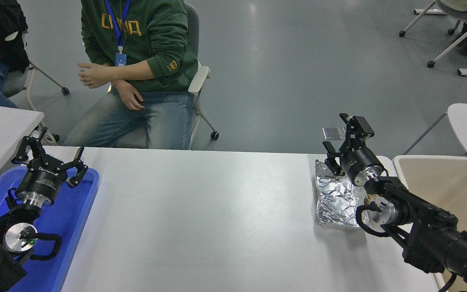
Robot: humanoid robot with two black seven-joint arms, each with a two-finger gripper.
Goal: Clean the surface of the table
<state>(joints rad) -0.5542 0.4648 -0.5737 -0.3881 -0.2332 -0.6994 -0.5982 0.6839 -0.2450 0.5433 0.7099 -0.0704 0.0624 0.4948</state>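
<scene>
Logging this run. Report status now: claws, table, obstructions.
Left claw open, parked over blue tray. Right claw open, empty, above far end of crumpled foil wrapper. Wrapper on table surface; nothing blocking it.

The white table surface (217, 211) carries a crumpled silver foil bag (336, 200) near its far-right corner.

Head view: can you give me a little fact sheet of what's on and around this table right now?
table surface: white, mostly bare
foil packet: crumpled silver, lying near the right end
right gripper: open, above the packet's far edge
left gripper: open, parked above the blue tray
beige bin: beside the table's right end
person: seated at the far side, green hoodie
</scene>
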